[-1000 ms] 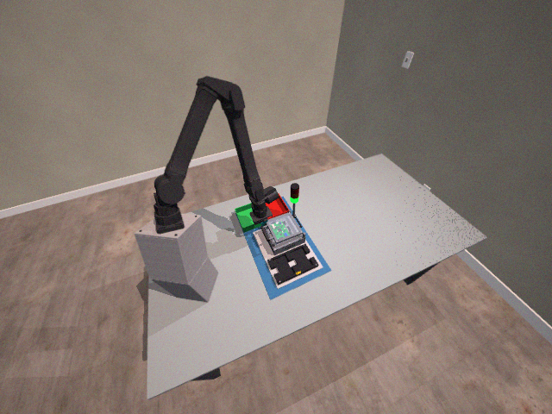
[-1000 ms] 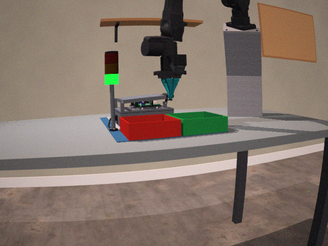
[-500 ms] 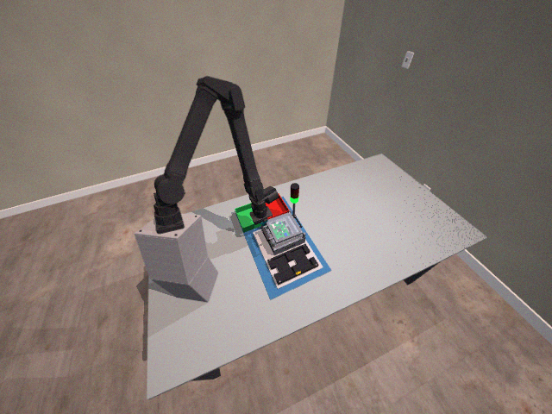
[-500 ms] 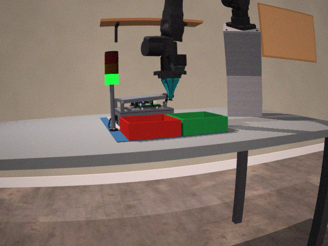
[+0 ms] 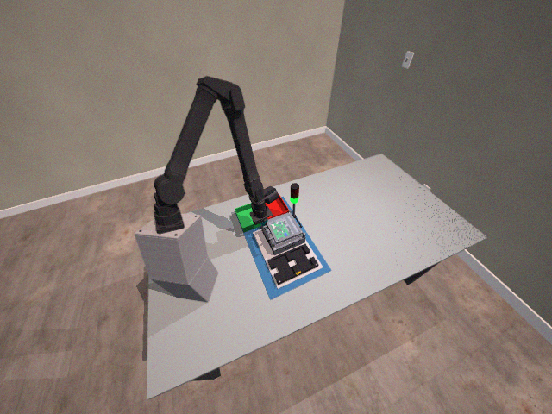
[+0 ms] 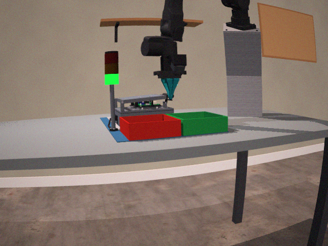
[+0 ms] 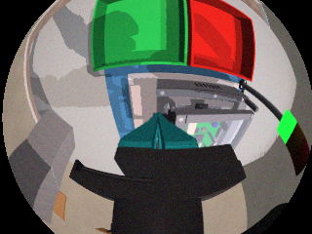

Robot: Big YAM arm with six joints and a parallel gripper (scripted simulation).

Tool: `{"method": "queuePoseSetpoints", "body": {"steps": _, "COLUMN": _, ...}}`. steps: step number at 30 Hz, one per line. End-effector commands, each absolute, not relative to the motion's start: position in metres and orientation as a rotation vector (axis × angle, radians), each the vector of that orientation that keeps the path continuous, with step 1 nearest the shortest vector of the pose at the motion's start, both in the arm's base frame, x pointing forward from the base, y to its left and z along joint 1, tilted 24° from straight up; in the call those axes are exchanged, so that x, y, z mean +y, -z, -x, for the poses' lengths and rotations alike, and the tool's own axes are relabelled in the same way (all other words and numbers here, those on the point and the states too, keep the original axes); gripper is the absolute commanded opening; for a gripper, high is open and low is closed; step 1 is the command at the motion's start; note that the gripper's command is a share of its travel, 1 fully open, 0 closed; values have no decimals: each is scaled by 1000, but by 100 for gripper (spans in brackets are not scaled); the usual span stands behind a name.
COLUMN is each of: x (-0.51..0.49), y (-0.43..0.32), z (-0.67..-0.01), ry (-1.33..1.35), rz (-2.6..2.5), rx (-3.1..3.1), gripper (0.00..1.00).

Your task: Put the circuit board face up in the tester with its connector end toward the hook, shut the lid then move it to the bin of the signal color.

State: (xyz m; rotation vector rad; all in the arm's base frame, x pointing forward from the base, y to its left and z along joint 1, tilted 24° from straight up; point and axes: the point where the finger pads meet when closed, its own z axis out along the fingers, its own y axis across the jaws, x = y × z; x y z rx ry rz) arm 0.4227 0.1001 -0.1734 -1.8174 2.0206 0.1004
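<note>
The green circuit board [image 5: 280, 228] lies inside the grey tester [image 5: 281, 235] under its clear lid [image 6: 141, 98]. The lid stands a little raised at the end nearest my gripper. The board also shows through the lid in the wrist view [image 7: 207, 132]. My gripper [image 6: 169, 97] is shut and empty, its teal fingertips pointing down at the lid's free edge by the latch hook, at the tester's edge on the pedestal side. The signal tower [image 6: 111, 68] shows green. The red bin [image 6: 149, 125] stands beside the green bin; both are empty.
The black tray [image 5: 293, 264] with two empty pockets lies in front of the tester on the blue mat [image 5: 290, 262]. The signal tower's pole [image 6: 112, 105] stands at the mat's corner beside the red bin. The arm's grey pedestal [image 5: 176, 254] stands at the table's edge.
</note>
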Motion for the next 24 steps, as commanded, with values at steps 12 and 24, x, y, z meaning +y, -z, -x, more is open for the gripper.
{"method": "queuePoseSetpoints", "body": {"steps": 12, "x": 86, "y": 146, "z": -420, "ry": -89, "rz": 1809, "rx": 2015, "gripper": 0}}
{"method": "queuePoseSetpoints", "body": {"steps": 24, "x": 83, "y": 121, "z": -400, "ry": -122, "rz": 1850, "rx": 2014, "gripper": 0}}
